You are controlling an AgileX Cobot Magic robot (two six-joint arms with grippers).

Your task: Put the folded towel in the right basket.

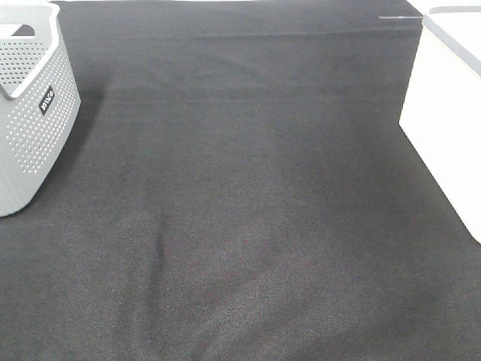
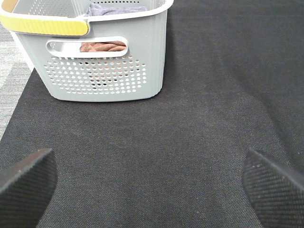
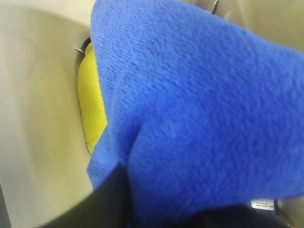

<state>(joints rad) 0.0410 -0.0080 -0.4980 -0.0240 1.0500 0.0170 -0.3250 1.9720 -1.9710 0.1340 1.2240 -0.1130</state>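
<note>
The folded blue towel (image 3: 199, 109) fills the right wrist view. It hangs inside the white right basket (image 3: 33, 95), above a yellow cloth (image 3: 92, 104). My right gripper (image 3: 166, 211) is shut on the towel; only a dark finger (image 3: 107, 199) shows at its edge. In the exterior high view the right basket (image 1: 451, 98) stands at the right edge, and neither the towel nor either gripper shows there. My left gripper (image 2: 152, 185) is open and empty, high over the black cloth.
A grey perforated basket (image 1: 34, 113) stands at the left. The left wrist view shows it (image 2: 104, 61) with a yellow handle (image 2: 45, 26) and a brown cloth (image 2: 102, 46) inside. A black cloth (image 1: 240, 210) covers the table.
</note>
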